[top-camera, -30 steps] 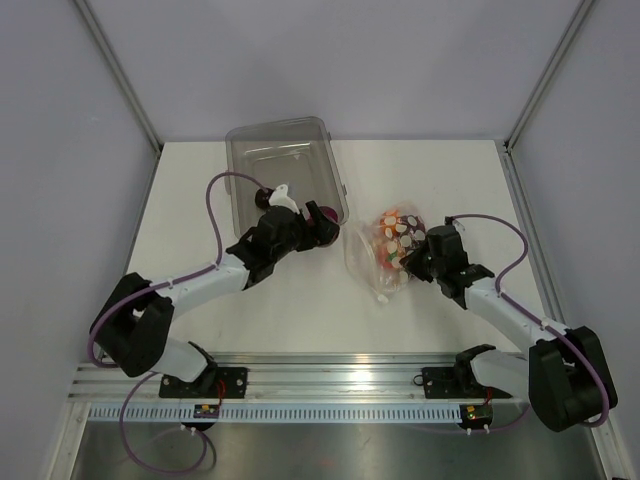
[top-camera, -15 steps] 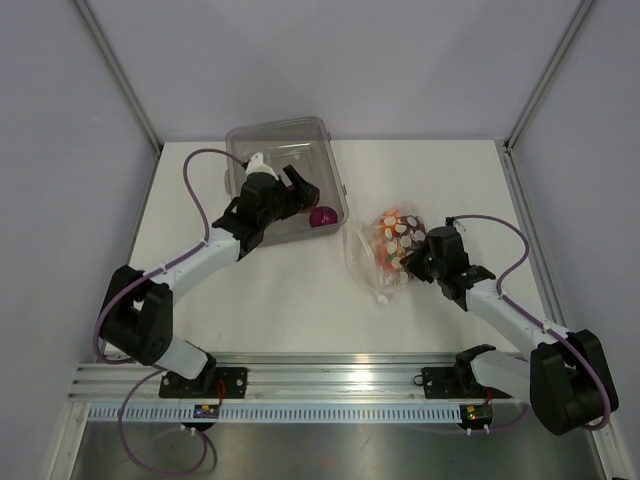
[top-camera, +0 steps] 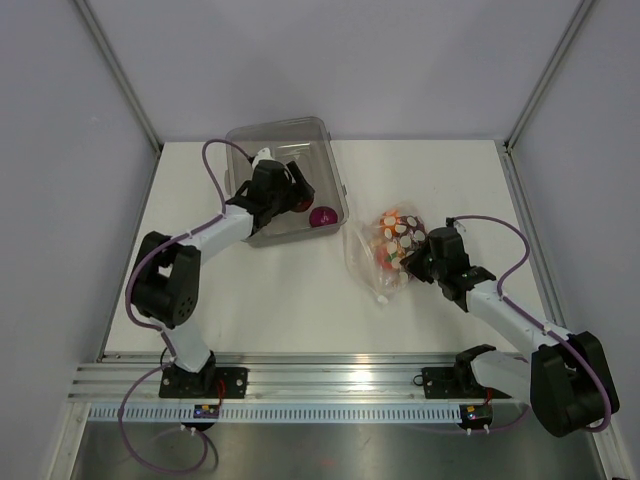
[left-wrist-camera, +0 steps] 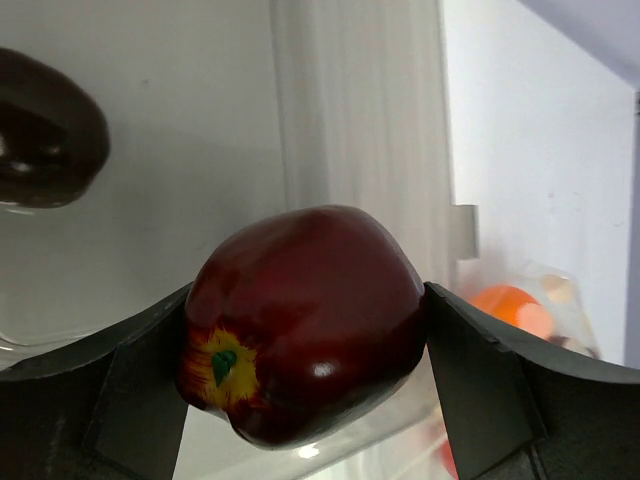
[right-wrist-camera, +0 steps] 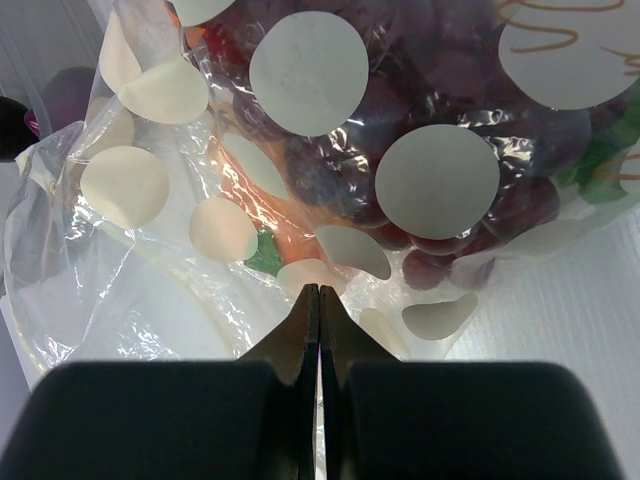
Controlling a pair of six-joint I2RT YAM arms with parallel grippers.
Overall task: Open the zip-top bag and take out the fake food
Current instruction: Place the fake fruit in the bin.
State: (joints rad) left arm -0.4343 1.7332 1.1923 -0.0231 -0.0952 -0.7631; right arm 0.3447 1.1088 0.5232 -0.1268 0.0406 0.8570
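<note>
**Item 1. Left pincer [top-camera: 294,192].** It is closed on a dark red apple [left-wrist-camera: 300,335], which is gripped at both flanks. The apple is held inside the outline of the clear bin [top-camera: 250,150], at its right half. From the overhead view it cannot be told whether the apple is raised or touching the floor of the bin.

**Item 2. Purple piece [top-camera: 322,216].** It is lodged in the near right corner of the bin, just beside the held apple.

**Item 3. Zip-top bag [top-camera: 372,262].** It is laid on the bench [top-camera: 300,300], right of the bin and well apart from the left pincer. Its long axis is run roughly far to near. The fake food [top-camera: 393,230] is bunched at the far end, with dark grapes [right-wrist-camera: 400,120] seen through the dotted film. The slack part is turned toward the bin and the near edge.

**Item 4. Right pincer [right-wrist-camera: 318,300].** Its jaws are pressed fully together, and a fold of the bag's film is pinched between them. This arm is by far the nearer to the bag.

**Note.** A release into the bin is judged to be the step in hand. The next reach is then owed rightward, from the bin to the bag.
</note>
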